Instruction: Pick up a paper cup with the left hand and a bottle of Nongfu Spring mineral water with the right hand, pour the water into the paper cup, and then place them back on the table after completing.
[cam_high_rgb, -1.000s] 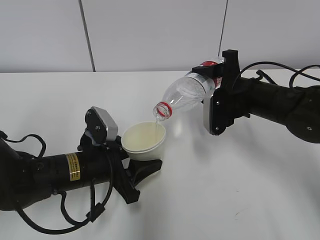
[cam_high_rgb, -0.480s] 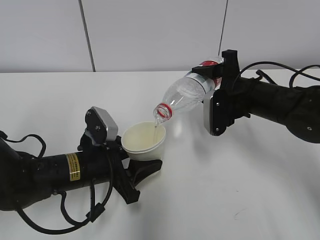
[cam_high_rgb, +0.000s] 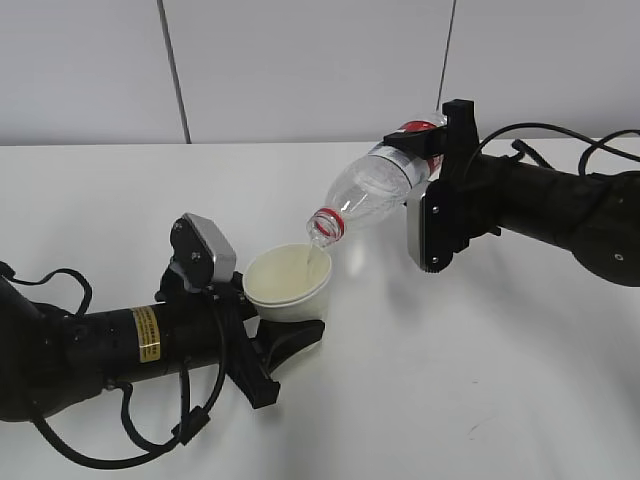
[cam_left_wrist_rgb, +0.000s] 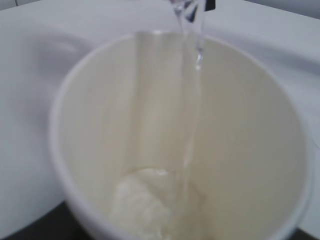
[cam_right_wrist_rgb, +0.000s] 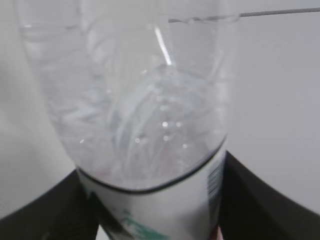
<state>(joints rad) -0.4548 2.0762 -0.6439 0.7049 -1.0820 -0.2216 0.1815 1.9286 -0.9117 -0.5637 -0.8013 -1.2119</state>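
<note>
My left gripper is shut on the paper cup, a cream-white cup held above the table and tilted a little. My right gripper is shut on the clear water bottle, tilted mouth-down with its red neck ring just above the cup's far rim. A thin stream of water runs from the mouth into the cup and pools at the bottom. In the right wrist view the bottle fills the frame between dark fingers.
The white tabletop spreads all round, with a grey wall behind. Loose black cables hang from the left arm at the front left. The right arm's cables lie at the back right.
Almost nothing has moved. The bottle stays tilted over the cup and the water keeps running.
</note>
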